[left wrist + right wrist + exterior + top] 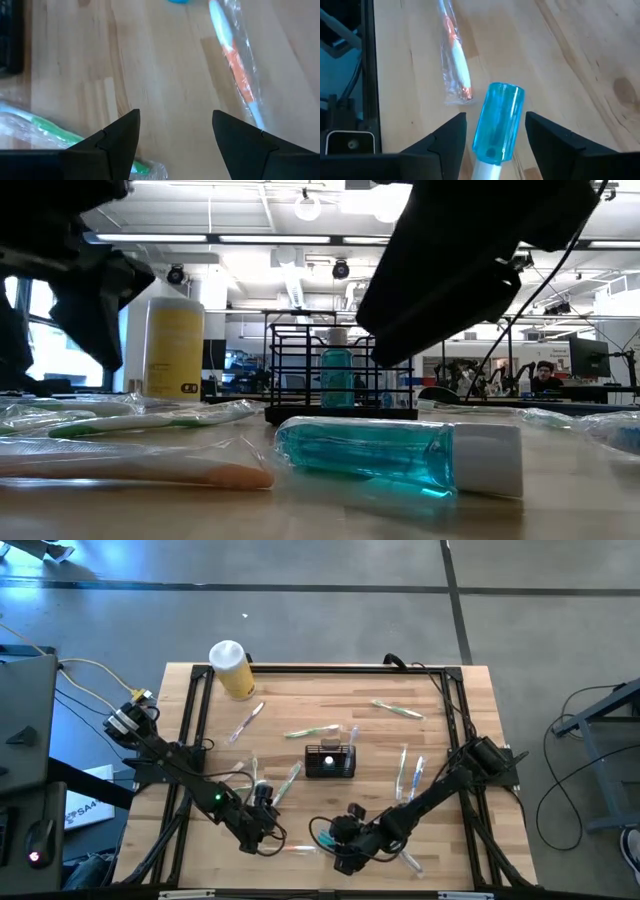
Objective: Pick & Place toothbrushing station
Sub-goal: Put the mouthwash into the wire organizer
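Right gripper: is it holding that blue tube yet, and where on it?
Not held. The right gripper is open, its fingers still above the blue tube near its white cap end, with gaps showing. The left gripper is empty.

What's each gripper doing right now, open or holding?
Left gripper: open, empty, over bare table.
Right gripper: open, hovering above the blue tube, not clamped on it.

Wrapped toothbrushes (312, 730) ring the black caddy (330, 761) on the wooden table (300, 690), crowding most approaches; a yellow jar (233, 671) stands well apart at the far corner, with bare wood beside it.
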You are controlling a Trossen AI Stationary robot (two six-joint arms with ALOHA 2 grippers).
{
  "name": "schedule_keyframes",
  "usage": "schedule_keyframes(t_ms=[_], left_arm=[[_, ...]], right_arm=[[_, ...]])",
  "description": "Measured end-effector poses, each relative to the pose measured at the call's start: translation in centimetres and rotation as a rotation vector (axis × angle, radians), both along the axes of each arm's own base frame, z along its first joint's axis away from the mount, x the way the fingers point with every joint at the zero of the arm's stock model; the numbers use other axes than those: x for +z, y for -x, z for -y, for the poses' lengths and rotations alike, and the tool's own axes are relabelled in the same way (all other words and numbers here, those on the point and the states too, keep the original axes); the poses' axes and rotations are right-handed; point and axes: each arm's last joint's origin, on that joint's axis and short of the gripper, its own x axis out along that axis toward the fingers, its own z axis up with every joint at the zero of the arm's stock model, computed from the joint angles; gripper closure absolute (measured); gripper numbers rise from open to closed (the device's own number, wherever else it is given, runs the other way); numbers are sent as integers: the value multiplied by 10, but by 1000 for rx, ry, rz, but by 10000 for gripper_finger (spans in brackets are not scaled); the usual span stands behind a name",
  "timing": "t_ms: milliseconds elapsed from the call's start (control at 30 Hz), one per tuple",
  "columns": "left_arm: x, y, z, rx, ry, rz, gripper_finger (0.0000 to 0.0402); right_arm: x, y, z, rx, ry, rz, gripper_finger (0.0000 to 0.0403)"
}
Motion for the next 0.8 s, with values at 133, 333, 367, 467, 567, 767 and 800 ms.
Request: schedule_keyframes(t_ms=[133, 333, 367, 467, 567, 767, 800], left_arm=[[-8, -2, 1, 13, -8, -25, 161], [-15, -3, 3, 44, 6, -45, 161], [-15, -3, 2, 46, 6, -46, 161], [-15, -3, 3, 49, 21, -43, 161], [-14, -4, 4, 55, 33, -38, 161], [-14, -4, 4, 62, 42, -40, 161], [-14, -4, 4, 62, 43, -40, 161]], right_arm=[[1, 0, -3, 33, 7, 16, 211], [1, 2, -7, 52, 13, 20, 211], [1, 2, -7, 52, 13, 20, 211], [2, 2, -7, 52, 11, 23, 211], [3, 0, -8, 55, -9, 45, 211], [9, -8, -7, 57, -73, 102, 211], [9, -9, -7, 66, -85, 108, 211]])
